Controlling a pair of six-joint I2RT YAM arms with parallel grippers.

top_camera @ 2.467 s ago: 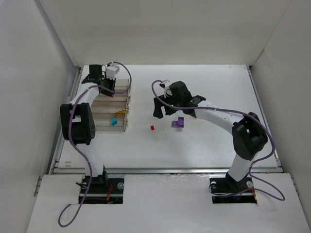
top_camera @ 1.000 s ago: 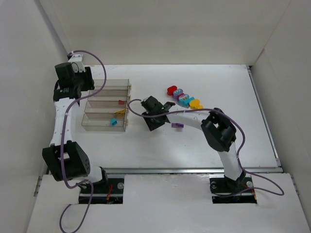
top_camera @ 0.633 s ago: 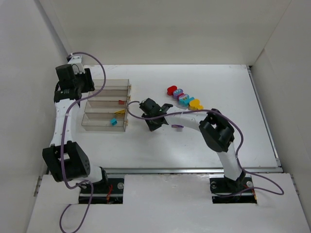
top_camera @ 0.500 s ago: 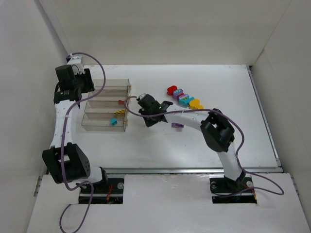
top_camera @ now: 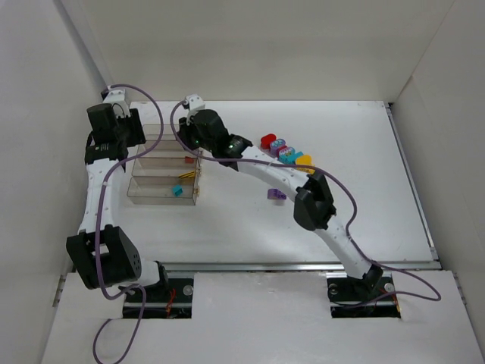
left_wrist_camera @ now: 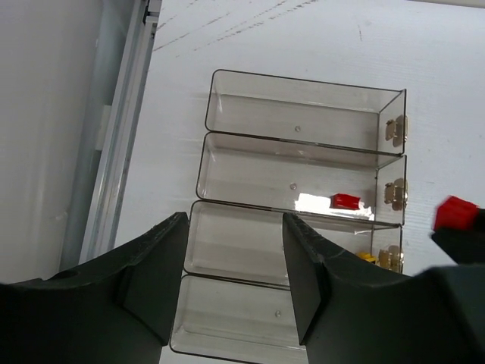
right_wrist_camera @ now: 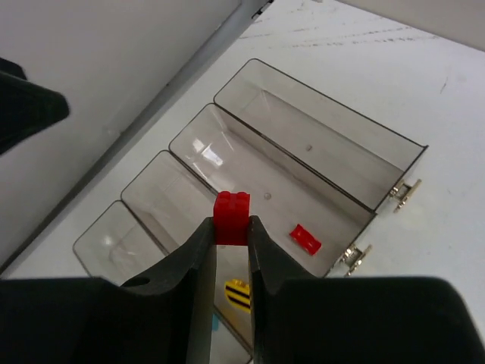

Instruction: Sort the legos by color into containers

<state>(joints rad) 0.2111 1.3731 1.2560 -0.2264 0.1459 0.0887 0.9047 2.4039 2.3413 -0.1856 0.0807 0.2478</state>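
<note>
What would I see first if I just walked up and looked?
A red brick is pinched in the right arm's fingers, right by the row of clear bins, where another red brick already lies. Next comes the bright row of bricks on the white table, right of the bins.

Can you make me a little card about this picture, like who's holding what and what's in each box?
Bins: four clear plastic bins in a row
Farthest one: looks empty
Second: one red brick
Third: a yellow piece
Nearest: a cyan brick
Right gripper: shut on a small red plastic lego brick, above the bins
Left gripper: open, empty
Outside the bins: a purple brick; a colourful row of bricks
</note>
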